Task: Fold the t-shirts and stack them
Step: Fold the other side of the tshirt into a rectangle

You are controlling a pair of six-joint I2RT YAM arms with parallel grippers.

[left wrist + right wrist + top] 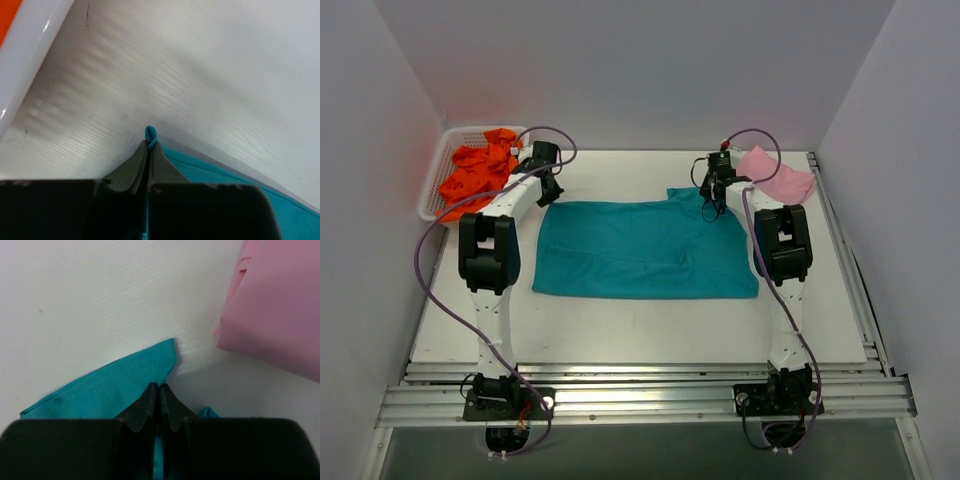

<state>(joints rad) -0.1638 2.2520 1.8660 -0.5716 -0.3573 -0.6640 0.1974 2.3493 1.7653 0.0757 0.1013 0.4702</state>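
Teal shirt, look: I see the teal shirt spread as a wide, nearly flat rectangle with a few soft creases. A small flap steps out at its far right corner. On the right wrist camera a stitched hem runs along its edge.
Teal shirt, place: it lies in the middle of the white surface, between the two arms.
Left fingers: my left fingers are pressed together on the shirt's far left corner. A small fold of teal cloth pokes out just past the tips, and the rest of the shirt trails off to the right of them.
Right fingers: my right fingers are pressed together too, at the shirt's far right edge. Teal cloth shows in the slit between them and on both sides, and the hemmed corner lies just beyond the tips.
Pink shirt: the pink shirt sits folded at the far right of the surface, near the right fingers but apart from the teal cloth.
Orange shirts: the orange shirts are bunched in the white basket at the far left corner, just beside my left arm.
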